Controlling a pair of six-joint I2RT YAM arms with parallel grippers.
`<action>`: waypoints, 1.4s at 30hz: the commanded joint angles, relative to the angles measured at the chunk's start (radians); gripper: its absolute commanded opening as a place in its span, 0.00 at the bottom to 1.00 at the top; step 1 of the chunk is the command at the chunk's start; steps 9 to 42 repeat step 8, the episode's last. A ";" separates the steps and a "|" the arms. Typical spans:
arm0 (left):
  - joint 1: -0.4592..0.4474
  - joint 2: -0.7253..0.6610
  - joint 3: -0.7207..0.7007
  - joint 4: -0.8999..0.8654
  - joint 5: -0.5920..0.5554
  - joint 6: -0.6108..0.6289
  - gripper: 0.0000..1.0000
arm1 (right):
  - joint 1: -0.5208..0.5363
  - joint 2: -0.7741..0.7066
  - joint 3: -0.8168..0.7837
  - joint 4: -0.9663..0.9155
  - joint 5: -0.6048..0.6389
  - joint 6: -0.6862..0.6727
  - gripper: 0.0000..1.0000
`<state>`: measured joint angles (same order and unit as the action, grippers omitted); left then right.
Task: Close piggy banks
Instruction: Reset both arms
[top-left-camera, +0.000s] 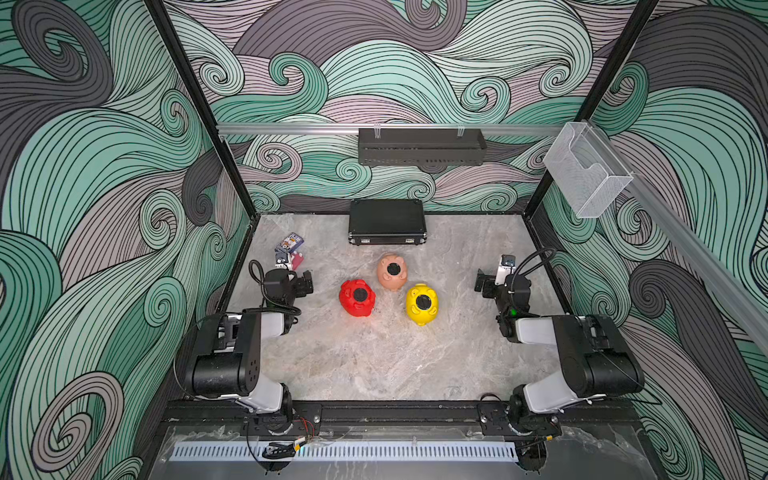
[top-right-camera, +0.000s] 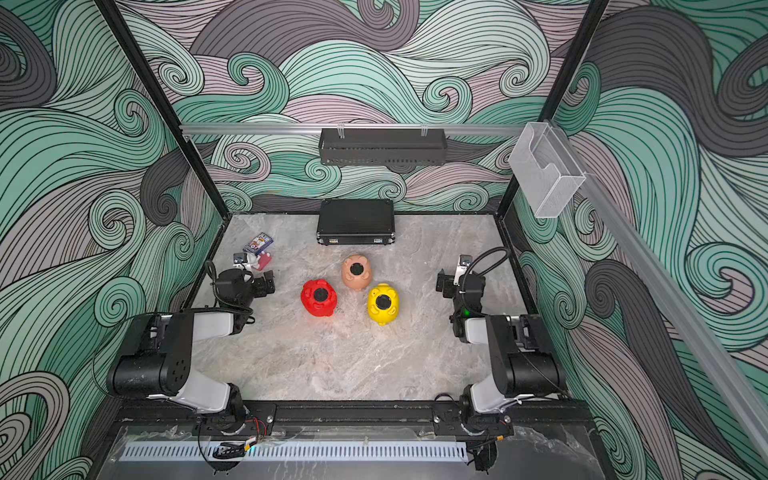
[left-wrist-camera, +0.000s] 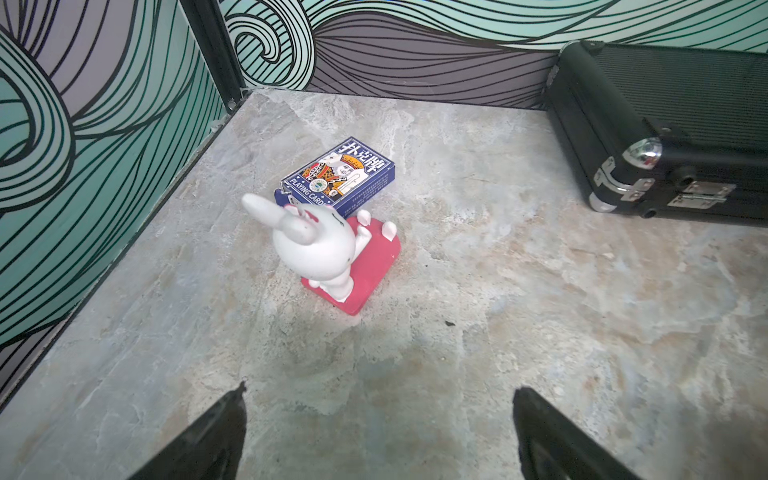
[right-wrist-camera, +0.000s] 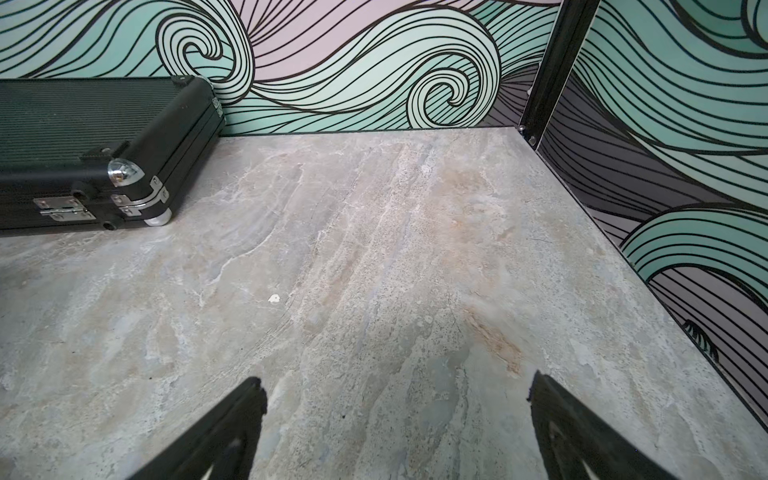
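The stone-patterned table (top-left-camera: 374, 365) is seen in both top views, with a closed black case (top-left-camera: 386, 222) set against its far edge. The left claw (left-wrist-camera: 378, 395) is held above bare table at the left side, with its jaws spread wide and nothing between them. The right claw (right-wrist-camera: 397, 386) is held likewise at the right side, jaws spread wide and empty. Both claws are well apart from the piggy banks, which are grouped near the middle of the table between the two arms. The red pig (top-left-camera: 348, 300) is placed nearest the left arm and the yellow pig (top-left-camera: 419, 316) nearest the right arm. The peach pig (top-left-camera: 392, 284) is set behind and between them, toward the case. All three are turned belly up and lie near one another; contact between them cannot be confirmed. A card box (left-wrist-camera: 338, 174) and a white rabbit figure (left-wrist-camera: 316, 245) on a red base are located in the far left corner and are not part of the task. A round black plug (top-left-camera: 360, 295) is seen in the belly hole of each pig, and no loose plug is found on the table. The task is therefore judged complete or very nearly so. How fully each plug is pressed home cannot be determined from the top views.
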<state>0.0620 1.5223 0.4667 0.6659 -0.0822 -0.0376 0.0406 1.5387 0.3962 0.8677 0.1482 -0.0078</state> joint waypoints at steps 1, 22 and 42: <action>-0.002 0.004 0.006 -0.002 -0.009 -0.009 0.99 | -0.002 0.009 0.019 -0.031 -0.029 -0.002 1.00; -0.003 0.003 0.004 -0.002 -0.009 -0.010 0.98 | -0.011 -0.001 0.010 -0.020 -0.081 -0.015 0.99; -0.003 0.003 0.004 -0.002 -0.009 -0.010 0.98 | -0.011 -0.001 0.010 -0.020 -0.081 -0.015 0.99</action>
